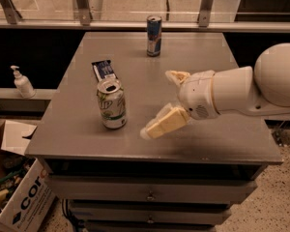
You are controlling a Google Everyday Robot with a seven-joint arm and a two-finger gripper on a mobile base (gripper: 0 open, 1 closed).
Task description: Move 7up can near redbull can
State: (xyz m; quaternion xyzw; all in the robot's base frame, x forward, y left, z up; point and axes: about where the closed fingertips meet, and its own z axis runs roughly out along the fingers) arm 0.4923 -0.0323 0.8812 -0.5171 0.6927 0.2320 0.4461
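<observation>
While the gripper [157, 104] gapes beside it, the 7up can [111, 104] seems untouched

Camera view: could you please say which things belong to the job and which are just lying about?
Job: 7up can; redbull can; gripper, open, beside the 7up can, not touching.
Lying about: blue packet; pump bottle; cardboard box.

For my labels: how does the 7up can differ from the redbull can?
The 7up can is wider and white-green; the redbull can is slimmer and blue-silver. The 7up can stands nearer the camera, the redbull can farther back. Both stand upright. The gripper, jaws open, hovers to the right of the 7up can in the view.
</observation>
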